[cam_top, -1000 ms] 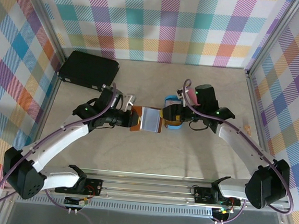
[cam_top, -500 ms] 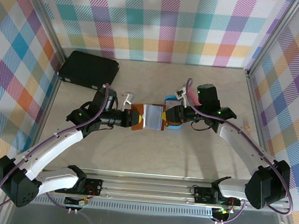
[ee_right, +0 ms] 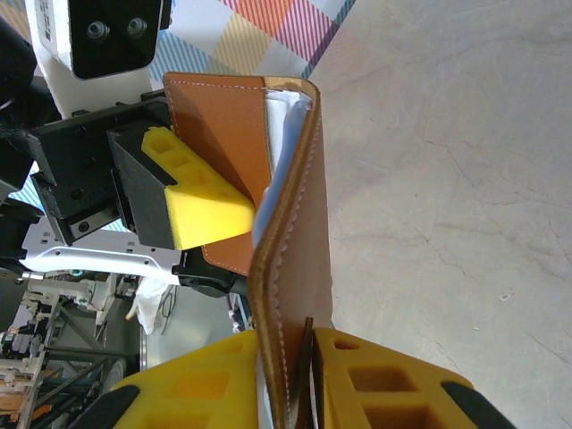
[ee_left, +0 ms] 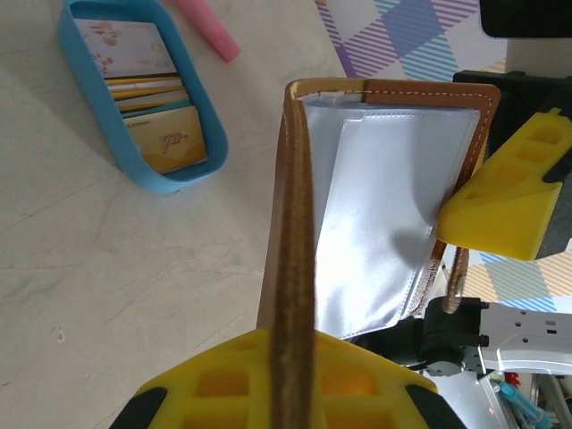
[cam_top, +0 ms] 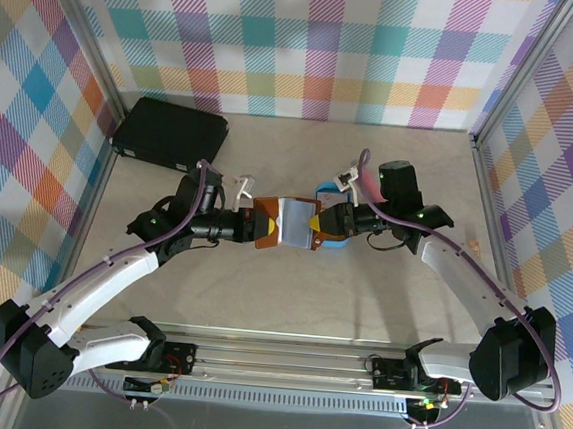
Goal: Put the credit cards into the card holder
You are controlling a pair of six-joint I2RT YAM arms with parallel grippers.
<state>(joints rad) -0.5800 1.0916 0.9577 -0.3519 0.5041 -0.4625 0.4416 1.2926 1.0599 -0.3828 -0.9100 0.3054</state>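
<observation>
The card holder [cam_top: 294, 225] is being held open between the two end effectors. It is stitched brown leather outside, with pale silvery blue-grey pockets inside. The left end effector [ee_left: 290, 357] is pinching one flap edge-on between its yellow fingers, and the right end effector [ee_right: 286, 357] is gripping the opposite flap, jaws narrow. The left wrist view is showing the pocketed inside and, up and left of its fingers, beige and gold credit cards [ee_left: 165, 143] lying in a blue oval tray [ee_left: 201, 107] on the tabletop [ee_left: 89, 268]. The right wrist view is showing the leather outside.
</observation>
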